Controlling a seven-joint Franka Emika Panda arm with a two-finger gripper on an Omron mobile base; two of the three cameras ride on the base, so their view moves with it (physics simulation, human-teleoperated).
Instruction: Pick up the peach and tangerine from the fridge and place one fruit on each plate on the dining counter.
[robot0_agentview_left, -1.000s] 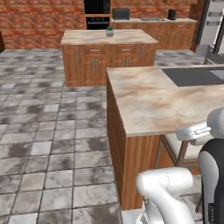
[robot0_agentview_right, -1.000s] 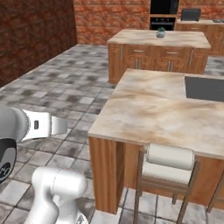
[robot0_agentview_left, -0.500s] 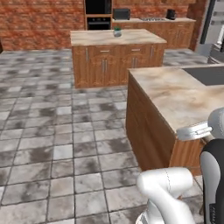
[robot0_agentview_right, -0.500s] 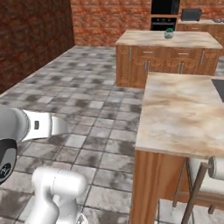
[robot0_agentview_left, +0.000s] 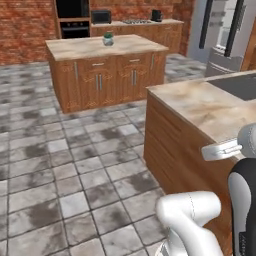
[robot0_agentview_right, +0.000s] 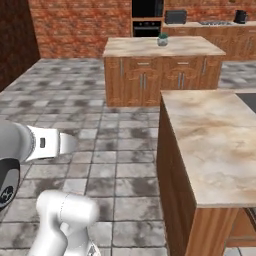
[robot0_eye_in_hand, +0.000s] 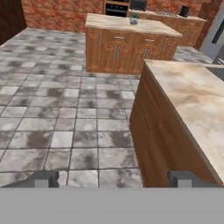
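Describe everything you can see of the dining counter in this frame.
The long beige marbled stone dining counter sits on a brown wooden base with plain side panels, standing on the grey tiled floor. A dark inset sink is set into the top near its far end. The visible stretch of top carries nothing. It stands apart from the island behind.

text: none legible | labels: none | brands: none | numbers: none | signs: none

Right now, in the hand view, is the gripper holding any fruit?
No, the gripper holds nothing: its two fingertips stand wide apart, with floor tiles and the dining counter between them.
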